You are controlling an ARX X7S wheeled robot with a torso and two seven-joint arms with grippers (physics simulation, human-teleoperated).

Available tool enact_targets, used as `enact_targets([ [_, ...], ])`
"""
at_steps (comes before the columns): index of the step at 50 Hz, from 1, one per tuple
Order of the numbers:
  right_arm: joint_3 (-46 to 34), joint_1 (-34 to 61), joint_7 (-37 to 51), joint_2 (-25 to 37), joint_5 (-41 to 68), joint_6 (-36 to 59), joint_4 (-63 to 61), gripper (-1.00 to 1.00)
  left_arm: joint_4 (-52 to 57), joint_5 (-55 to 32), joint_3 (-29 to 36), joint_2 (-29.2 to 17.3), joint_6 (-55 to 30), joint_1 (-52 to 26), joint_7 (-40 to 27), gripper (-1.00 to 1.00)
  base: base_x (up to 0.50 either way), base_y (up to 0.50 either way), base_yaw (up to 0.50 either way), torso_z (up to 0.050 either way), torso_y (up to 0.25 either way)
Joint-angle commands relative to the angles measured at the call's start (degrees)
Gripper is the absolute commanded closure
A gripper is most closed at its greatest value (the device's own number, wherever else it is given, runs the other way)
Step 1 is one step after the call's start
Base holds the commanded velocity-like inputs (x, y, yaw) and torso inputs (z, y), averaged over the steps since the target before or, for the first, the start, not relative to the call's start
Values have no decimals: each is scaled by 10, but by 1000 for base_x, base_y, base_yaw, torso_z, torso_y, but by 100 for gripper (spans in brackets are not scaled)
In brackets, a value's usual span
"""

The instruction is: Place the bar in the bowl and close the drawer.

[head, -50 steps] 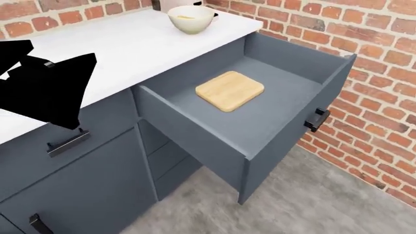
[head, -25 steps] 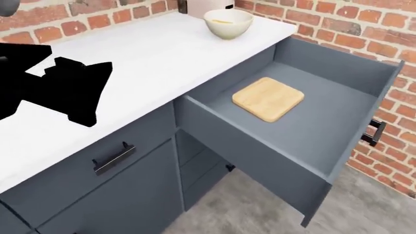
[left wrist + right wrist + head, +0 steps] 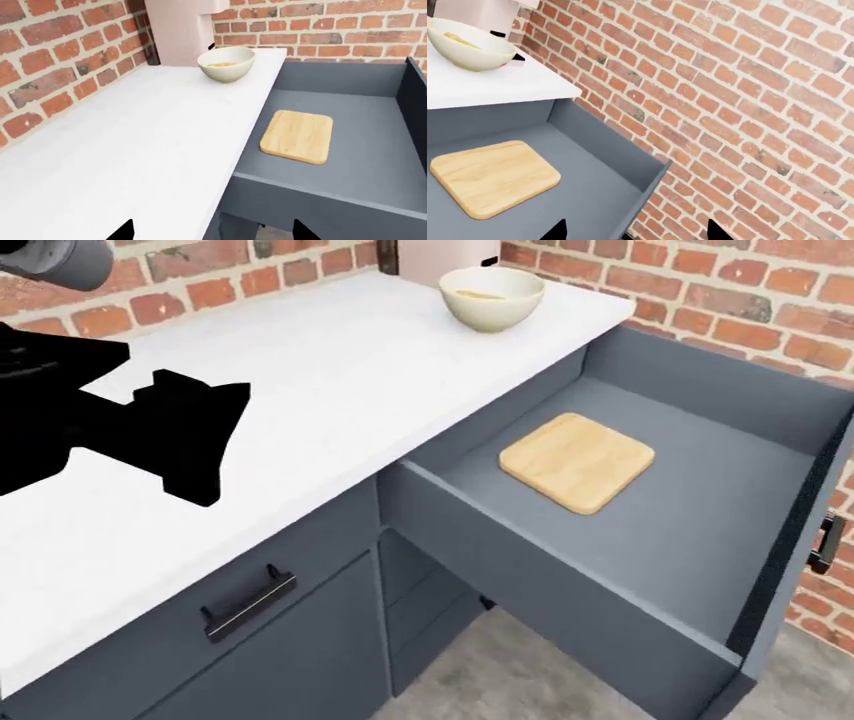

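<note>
The cream bowl stands at the far end of the white counter, also in the wrist views. A tan sliver, the bar, lies inside it. The slate drawer is pulled wide open. My left gripper hovers open over the counter's near part, holding nothing. My right gripper is open near the drawer's front panel and is out of the head view.
A light-wood cutting board lies in the drawer. A pink appliance stands behind the bowl. The drawer's black handle is near the brick wall. A shut drawer with a black handle sits below the counter.
In the head view the counter, bowl and drawer have slid to the right and slightly down, and my left arm has shifted right. The drawer stays open.
</note>
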Motion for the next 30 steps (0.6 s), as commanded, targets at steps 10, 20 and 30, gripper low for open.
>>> enact_targets([
  [10, 5, -7, 0, 6, 16, 0, 2, -100, 1, 3, 7, -3, 2, -5, 3, -100, 333, -373, 0, 0, 1],
  [20, 2, 46, 0, 56, 48, 0, 32, -100, 3, 7, 6, -6, 5, 2, 8, -100, 166, -184, 0, 0, 2],
  [30, 2, 101, 0, 118, 107, 0, 75, -100, 4, 9, 7, -9, 8, 4, 11, -100, 0, 0, 0, 0, 0],
])
